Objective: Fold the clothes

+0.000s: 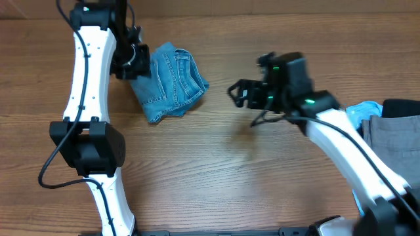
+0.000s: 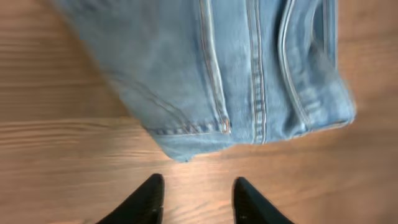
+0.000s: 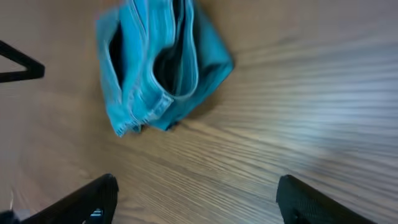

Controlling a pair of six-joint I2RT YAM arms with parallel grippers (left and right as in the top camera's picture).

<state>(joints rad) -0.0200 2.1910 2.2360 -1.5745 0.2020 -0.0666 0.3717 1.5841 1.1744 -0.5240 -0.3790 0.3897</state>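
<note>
Denim, light blue and faded: the jeans [image 1: 169, 82] are lying as a folded bundle on the wooden bench [image 1: 230, 170], near its far edge and left of centre. The left gripper [image 2: 196, 190] is hovering just beside the bundle's left side. Its jaws are standing partly apart with only bare wood between them, and seams and a folded corner are showing just ahead of its black fingers [image 2: 146, 199]. The right gripper [image 3: 196, 193] is hanging over bare wood to the right of the jeans, apart from them, jaws spread wide and holding nothing. Grey trousers [image 1: 394, 131] and a pale-blue cloth [image 1: 364, 111] are resting at the bench's right edge.
</note>
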